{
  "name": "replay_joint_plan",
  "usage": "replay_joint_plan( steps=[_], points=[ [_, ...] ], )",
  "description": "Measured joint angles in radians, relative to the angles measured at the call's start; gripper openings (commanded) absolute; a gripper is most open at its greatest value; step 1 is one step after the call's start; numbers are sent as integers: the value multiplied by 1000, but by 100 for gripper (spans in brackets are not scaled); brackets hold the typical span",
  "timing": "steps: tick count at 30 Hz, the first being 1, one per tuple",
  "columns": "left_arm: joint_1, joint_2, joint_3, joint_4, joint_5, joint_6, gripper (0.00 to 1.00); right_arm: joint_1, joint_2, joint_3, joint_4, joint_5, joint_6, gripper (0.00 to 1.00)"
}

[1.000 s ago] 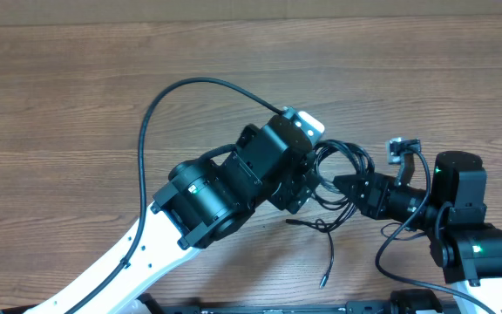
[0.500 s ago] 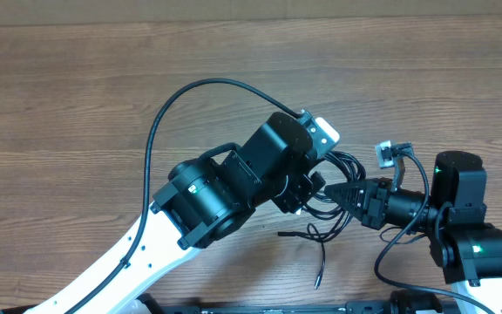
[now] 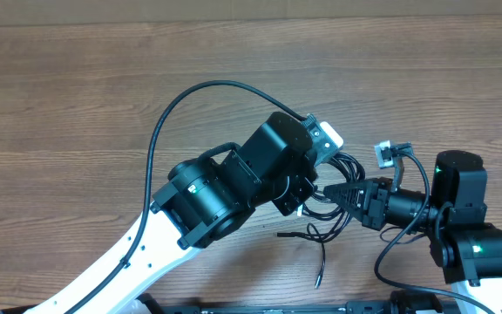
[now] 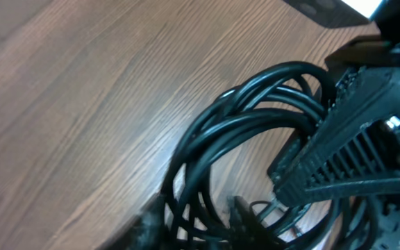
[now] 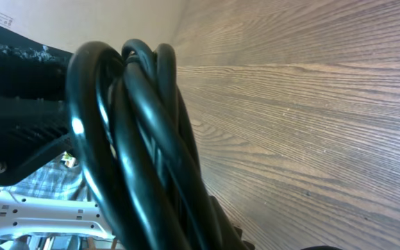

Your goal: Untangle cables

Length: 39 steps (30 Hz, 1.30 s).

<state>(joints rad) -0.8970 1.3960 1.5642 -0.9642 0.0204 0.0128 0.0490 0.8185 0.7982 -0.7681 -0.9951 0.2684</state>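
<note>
The cables [image 3: 349,164] form a small black coiled bundle held above the wooden table between my two arms. One loose strand [image 3: 319,253] trails toward the front edge and ends in a plug. My left gripper [image 3: 315,186] reaches in from the left. In the left wrist view its fingers [image 4: 245,217] sit on either side of several strands of the cables [image 4: 255,104], without pinching them. My right gripper [image 3: 336,190] points in from the right and is shut on the bundle. The coils [image 5: 137,139] fill the right wrist view and hide its fingertips.
The left arm's own thick wire [image 3: 168,118] arcs over the table behind it. The right arm's base [image 3: 473,249] stands at the front right, with a small connector [image 3: 383,153] on its wire. The right gripper's body [image 4: 346,146] crowds the left wrist view.
My left gripper has slid slightly right and its jaws have closed in on the strands. The right gripper and bundle shifted a little left early on, then held still.
</note>
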Motion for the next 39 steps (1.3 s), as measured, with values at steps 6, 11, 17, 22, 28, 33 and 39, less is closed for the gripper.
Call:
replay_joint_plan(
  steps=[6,11,17,22,28,33,39],
  points=[
    [0,0,0,0,5,6,33,0,0,0,27,-39,0,4],
    [0,0,0,0,-3,9,11,-1,0,0,27,-49,0,4],
    [0,0,0,8,6,13,60,-1,0,0,33,-64,0,4],
    [0,0,0,15,9,13,90,-1,0,0,40,-76,-3,4],
    [0,0,0,24,6,13,96,-1,0,0,42,-79,-4,4],
    [0,0,0,27,-24,13,95,-1,0,0,42,-80,-6,4],
    [0,0,0,34,-40,13,84,-1,0,0,42,-91,-12,4]
  ],
)
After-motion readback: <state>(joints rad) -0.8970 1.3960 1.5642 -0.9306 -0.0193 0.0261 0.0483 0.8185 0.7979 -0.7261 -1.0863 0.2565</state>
